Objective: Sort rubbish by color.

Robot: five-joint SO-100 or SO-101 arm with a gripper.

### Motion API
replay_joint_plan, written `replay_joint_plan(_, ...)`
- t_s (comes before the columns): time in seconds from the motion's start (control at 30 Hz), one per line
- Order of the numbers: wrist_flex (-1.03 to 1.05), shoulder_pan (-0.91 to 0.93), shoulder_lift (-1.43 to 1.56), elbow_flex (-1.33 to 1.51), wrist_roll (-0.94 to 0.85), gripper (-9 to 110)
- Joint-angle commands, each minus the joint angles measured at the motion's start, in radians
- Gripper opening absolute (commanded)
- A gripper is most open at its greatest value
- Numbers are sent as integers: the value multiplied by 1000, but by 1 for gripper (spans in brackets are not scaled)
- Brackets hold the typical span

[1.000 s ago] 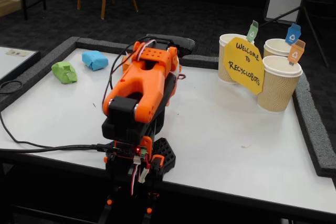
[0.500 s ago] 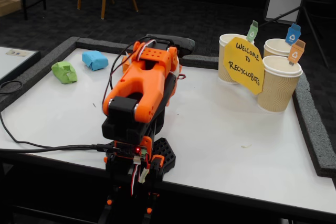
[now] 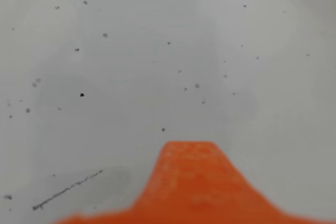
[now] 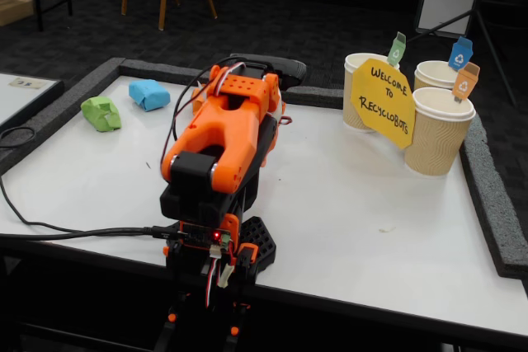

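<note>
Far left on the white table (image 4: pixel 346 204) lies the lime green wad (image 4: pixel 101 113), and the light blue wad (image 4: pixel 149 94) sits just right of it. A pale orange sliver (image 4: pixel 197 98) shows at the folded orange arm's (image 4: pixel 223 142) left edge; it may be the orange wad, mostly hidden. The arm is folded over its base at the table's front, well apart from the green and blue wads. In the wrist view one blurred orange finger (image 3: pixel 189 182) rises from the bottom edge over bare speckled table. I cannot see the second finger or any gap.
Three beige ribbed cups stand at the back right: green tag (image 4: pixel 361 88), blue tag (image 4: pixel 435 74), orange tag (image 4: pixel 439 133). A yellow sign (image 4: pixel 383 101) leans on them. Grey foam edging (image 4: pixel 493 204) borders the table. A black cable (image 4: pixel 74 232) runs left from the base.
</note>
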Motion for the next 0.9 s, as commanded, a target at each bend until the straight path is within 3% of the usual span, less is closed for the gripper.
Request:
replay_joint_plan(0.0,-6,-5,26,-94,9,3)
replay_joint_plan(0.87,-32,-29,25,-89,8,5)
